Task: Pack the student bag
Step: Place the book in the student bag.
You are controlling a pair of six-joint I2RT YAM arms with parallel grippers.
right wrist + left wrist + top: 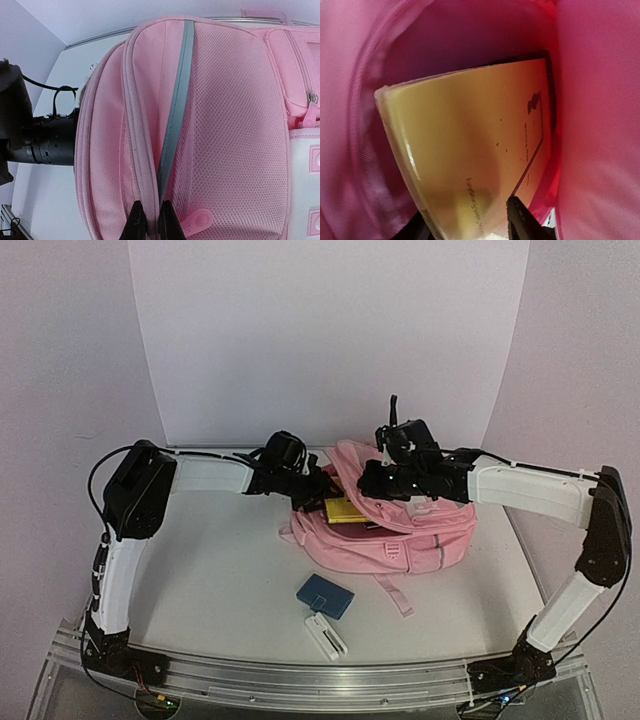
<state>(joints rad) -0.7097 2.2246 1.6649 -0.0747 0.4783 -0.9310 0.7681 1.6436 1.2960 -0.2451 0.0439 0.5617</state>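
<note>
The pink student bag (400,535) lies on the table, its opening facing left. My left gripper (312,488) is at that opening, partly open by a yellow book (345,511) that lies partway inside. In the left wrist view the book (470,135) fills the pink interior (600,100), and my gripper (470,231) is open at its near end, with one dark finger (521,220) on its cover. My right gripper (385,480) sits on the bag's top edge. In the right wrist view it (150,225) is shut on a pink fabric seam (147,170) beside a grey strip (175,110).
A blue flat case (325,596) and a white oblong object (326,636) lie on the table in front of the bag. A pink strap (395,595) trails toward them. The left arm's wrist (42,145) shows beside the bag. White walls enclose the back and sides.
</note>
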